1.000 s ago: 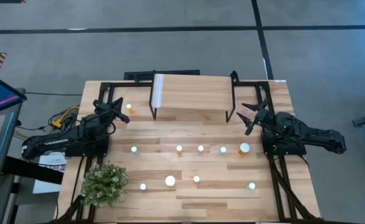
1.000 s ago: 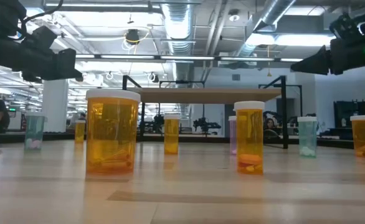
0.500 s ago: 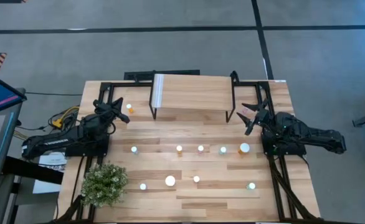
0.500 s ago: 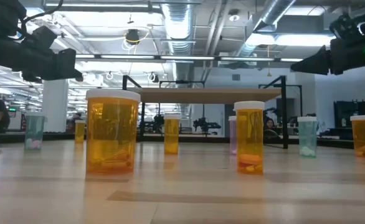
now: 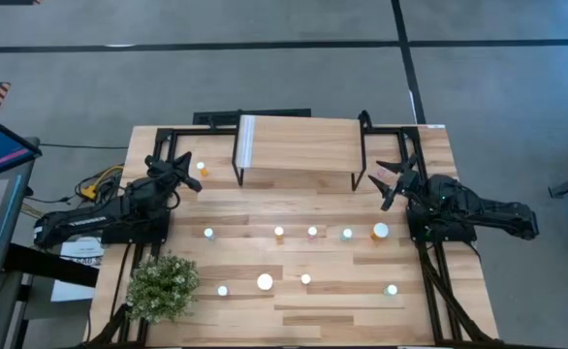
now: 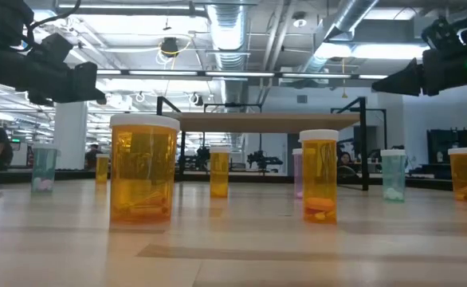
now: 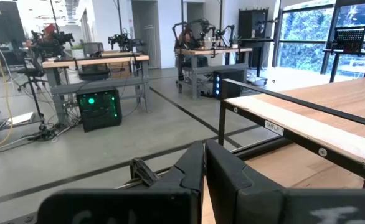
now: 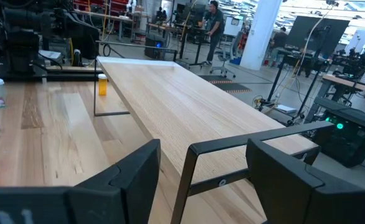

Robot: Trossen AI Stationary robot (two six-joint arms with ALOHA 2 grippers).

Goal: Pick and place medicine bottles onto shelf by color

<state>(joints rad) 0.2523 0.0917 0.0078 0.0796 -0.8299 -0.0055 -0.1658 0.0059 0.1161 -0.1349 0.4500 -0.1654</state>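
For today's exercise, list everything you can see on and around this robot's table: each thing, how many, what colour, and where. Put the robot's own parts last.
Shelf: one, light wood top with black legs, far middle of the table; nothing on it.
Bottles: ten, white caps, with orange, pale green and pinkish bodies; five in a middle row, four nearer the front, one orange by the left gripper.
Plant: one, green, front left corner.
Table: one, light wood.
Left gripper: shut, raised at the far left.
Right gripper: open, raised at the far right, holding nothing.
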